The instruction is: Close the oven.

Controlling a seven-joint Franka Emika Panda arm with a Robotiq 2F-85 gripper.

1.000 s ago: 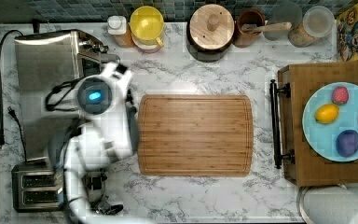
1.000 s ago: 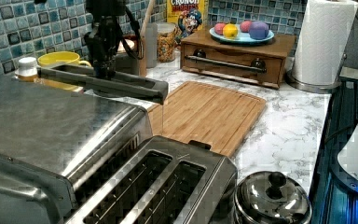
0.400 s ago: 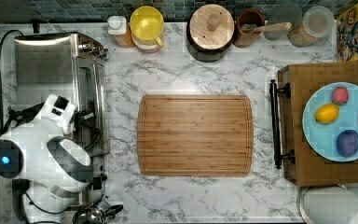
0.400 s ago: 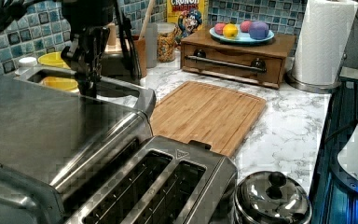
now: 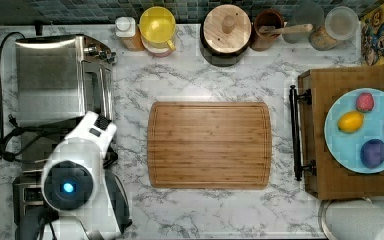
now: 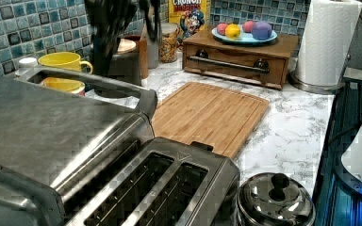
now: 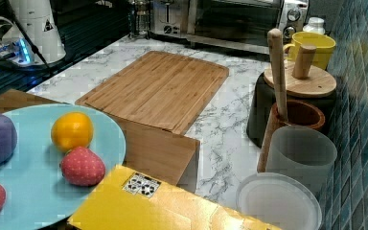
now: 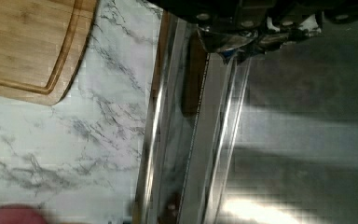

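Observation:
The oven (image 5: 50, 75) is a big steel box at the top view's left, and it also stands at the right view's back (image 7: 239, 19). Its glass door (image 5: 100, 92) is swung up, upright or nearly so against the front. The steel bar handle (image 6: 99, 84) runs along the door's top edge in the left view. My gripper (image 6: 107, 28) hangs blurred just above and behind that handle. In the wrist view the gripper (image 8: 256, 32) sits over the oven's brushed top (image 8: 307, 140), beside the door's edge. My white arm (image 5: 75, 175) covers the oven's near end.
A bamboo cutting board (image 5: 209, 145) lies mid-counter. A two-slot toaster (image 6: 160, 188) and a pot lid (image 6: 275, 197) sit beside the oven. A yellow mug (image 5: 157, 25) and a lidded black pot (image 5: 226, 32) stand at the back. A wooden box carries a blue plate (image 5: 375, 102).
The oven door has swung up from nearly upright to upright against the oven. My arm has moved toward the top view's lower left, and the gripper has risen above the handle.

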